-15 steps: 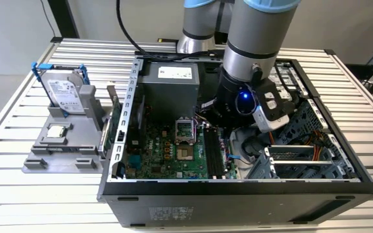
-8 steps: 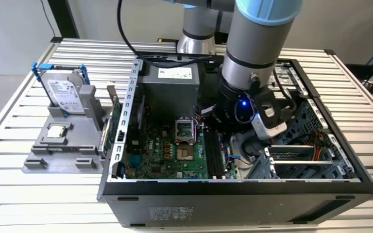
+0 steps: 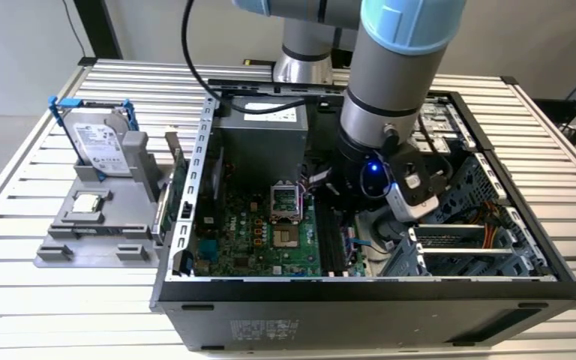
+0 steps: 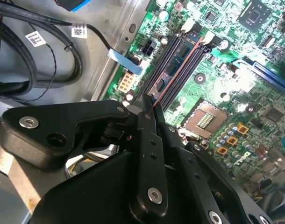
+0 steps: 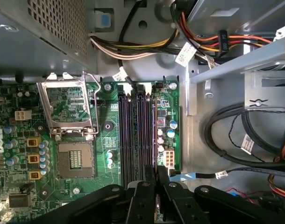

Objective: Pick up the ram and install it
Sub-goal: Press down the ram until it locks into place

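Note:
The ram [image 5: 155,135] shows edge-on as a thin reddish line running along the black memory slots [image 5: 133,135], on the side nearest the white connector. In the second wrist view the ram [image 4: 177,72] reaches from the fingertips out over the slots [image 4: 167,56]. My gripper [image 5: 155,175] is shut on the near end of the ram, its black fingers pressed close together, also seen in the second wrist view [image 4: 149,109]. I cannot tell whether the stick is seated or just above the slot. In the exterior view the arm's wrist [image 3: 373,169] reaches down into the open computer case [image 3: 368,289].
An open processor socket [image 5: 76,158] lies beside the slots. Cable bundles [image 5: 236,140] and a metal drive bay [image 5: 264,60] crowd the other side. Outside the case, a grey fixture [image 3: 98,240] holds a blue-framed hard drive [image 3: 100,146] and a small silver chip [image 3: 88,201].

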### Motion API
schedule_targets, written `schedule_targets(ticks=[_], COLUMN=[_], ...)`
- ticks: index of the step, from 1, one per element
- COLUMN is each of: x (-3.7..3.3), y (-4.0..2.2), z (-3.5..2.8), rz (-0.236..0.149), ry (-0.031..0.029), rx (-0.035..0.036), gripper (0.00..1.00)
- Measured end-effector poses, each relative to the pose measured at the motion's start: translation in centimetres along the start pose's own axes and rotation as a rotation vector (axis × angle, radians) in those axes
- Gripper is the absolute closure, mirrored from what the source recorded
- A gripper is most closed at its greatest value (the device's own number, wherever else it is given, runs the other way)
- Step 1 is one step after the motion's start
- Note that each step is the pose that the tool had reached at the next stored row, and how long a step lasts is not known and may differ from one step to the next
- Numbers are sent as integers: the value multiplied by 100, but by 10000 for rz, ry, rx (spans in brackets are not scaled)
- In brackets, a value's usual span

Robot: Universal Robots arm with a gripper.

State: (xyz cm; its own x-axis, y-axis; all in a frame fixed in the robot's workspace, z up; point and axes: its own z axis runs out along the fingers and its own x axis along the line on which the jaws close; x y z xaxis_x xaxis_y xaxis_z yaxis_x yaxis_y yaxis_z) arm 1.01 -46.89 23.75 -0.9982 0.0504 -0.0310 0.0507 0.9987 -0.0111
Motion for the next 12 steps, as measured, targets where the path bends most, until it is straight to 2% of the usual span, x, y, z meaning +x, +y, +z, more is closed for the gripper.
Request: schedule_targets(ticks=[7, 12], x=[5, 4], y=[7, 31], z=[96, 136], rz=[-44, -69], ry=[50, 100], rx=[2, 2], gripper=[100, 100])
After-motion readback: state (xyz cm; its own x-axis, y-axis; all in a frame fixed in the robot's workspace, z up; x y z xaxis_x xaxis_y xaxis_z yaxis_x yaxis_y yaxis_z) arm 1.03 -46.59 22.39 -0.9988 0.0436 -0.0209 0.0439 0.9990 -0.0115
